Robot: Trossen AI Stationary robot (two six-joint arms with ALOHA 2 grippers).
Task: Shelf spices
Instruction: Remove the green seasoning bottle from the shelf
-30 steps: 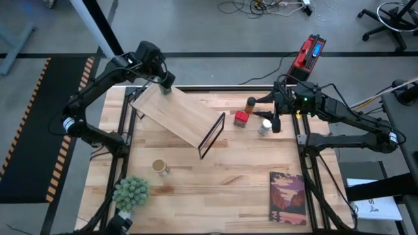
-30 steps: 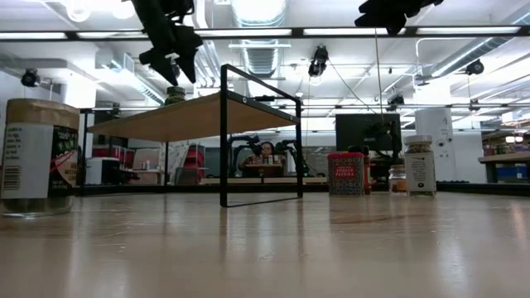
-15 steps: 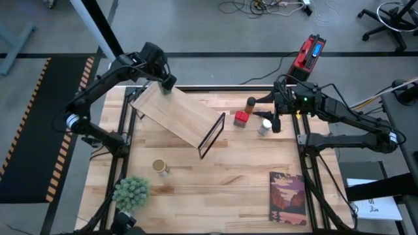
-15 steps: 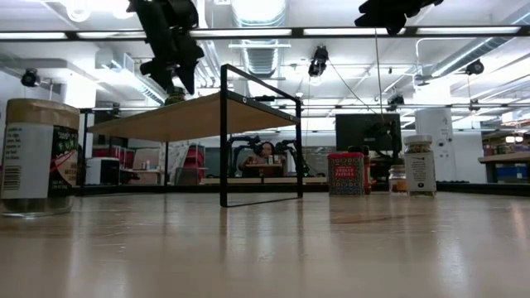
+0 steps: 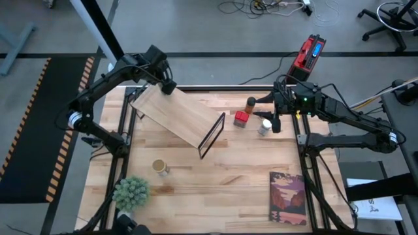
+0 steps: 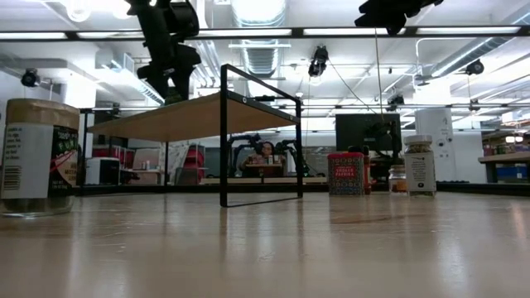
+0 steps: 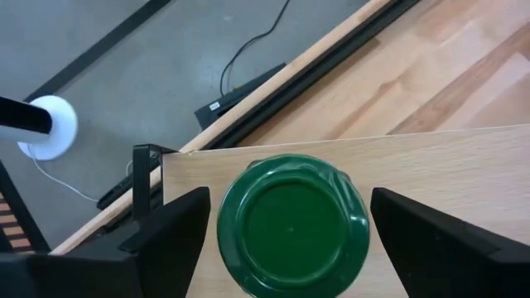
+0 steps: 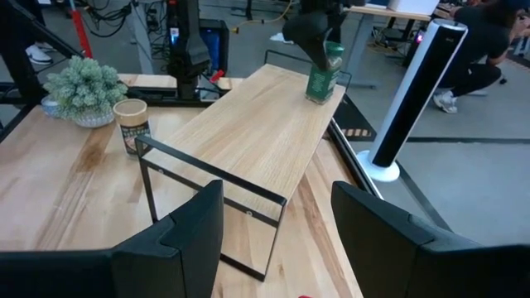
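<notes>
Pale wooden tabletop (image 5: 215, 176) with a slanted shelf (image 5: 176, 117) near its far left corner.

A green-lidded jar (image 7: 291, 225) is seen standing on the shelf's far end, flanked by the spread fingers of the left gripper (image 5: 166, 85), which is poised over it. The right gripper (image 5: 275, 124), fingers parted and empty, is held near the far right edge above a white-lidded jar (image 5: 264, 128), beside a red tin (image 5: 241, 118) and brown jar (image 5: 250, 104).

grey floor (image 5: 196, 39) with loose cables (image 5: 268, 6), ceiling strip lights (image 6: 356, 32) overhead.
</notes>
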